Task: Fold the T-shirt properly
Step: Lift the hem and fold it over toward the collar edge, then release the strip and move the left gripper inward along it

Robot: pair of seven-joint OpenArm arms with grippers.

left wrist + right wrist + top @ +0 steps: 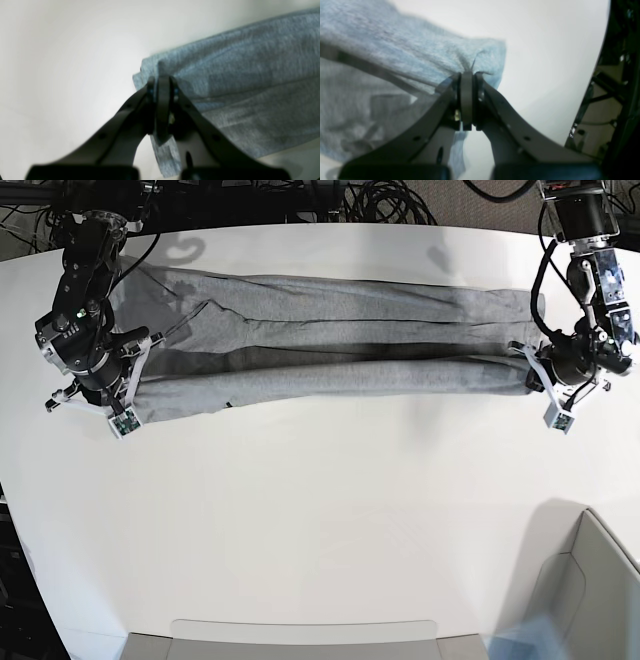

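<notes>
Scene: white bench (320, 510) seen from above in the base view, a two-armed robot stretched over its far half.
Right pincer (128, 370): at the picture's left, clenched on the near corner of the T-shirt (330, 340); in the right wrist view the right pincer (467, 75) has its jaws pressed together with a bunched fold of grey cloth (395, 57) nipped at the tips, and more cloth hangs below them.
T-shirt: light heather-grey, drawn out into a long narrow band that runs across the bench from one arm to the other, folded lengthwise with a dark crease of shadow down its middle; a sleeve-like flap lies near the left end. No lettering shows on the side facing up.
Left pincer (535, 372): at the picture's right, clamped on the opposite end of the band; the left wrist view shows the left pincer (162, 82) with its jaws tight on a corner of the grey fabric (250, 75), a strip of which trails down between the fingers.
Foreground: grey bin (590, 590) at the lower right corner, and a pale grey tray edge (300, 638) along the near side of the bench.
Background: dark cables (390, 200) heaped beyond the far edge.
</notes>
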